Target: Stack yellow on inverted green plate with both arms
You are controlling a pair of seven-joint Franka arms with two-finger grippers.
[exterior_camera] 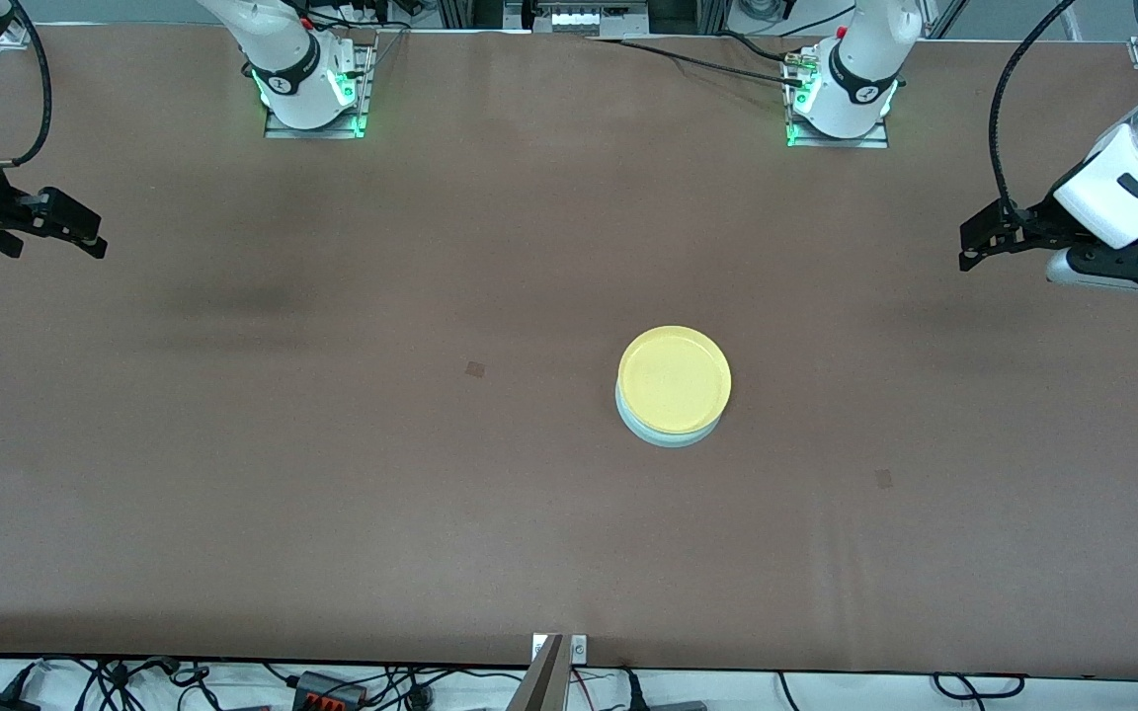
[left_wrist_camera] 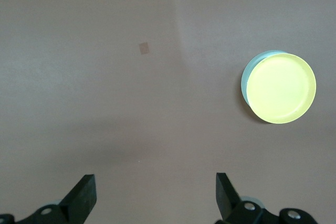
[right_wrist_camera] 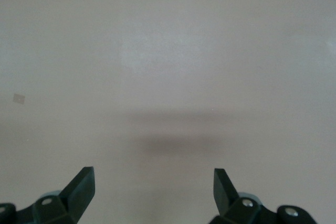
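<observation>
Two plates sit stacked just below the frame's centre on the brown counter (exterior_camera: pixel 332 474): yellow (exterior_camera: pixel 674 379) atop the green plate (exterior_camera: pixel 663 435). Left pincer (exterior_camera: pixel 970 245) hangs at the right edge, right pincer (exterior_camera: pixel 85 233) at the left edge, both spread wide, holding nothing.

A round plain yellow plate (exterior_camera: pixel 674 380) shows no pattern, and the round pale mint-green plate (exterior_camera: pixel 668 435) is equally plain. The flat table covering (exterior_camera: pixel 332 444) is dull brown with small darker square marks.
</observation>
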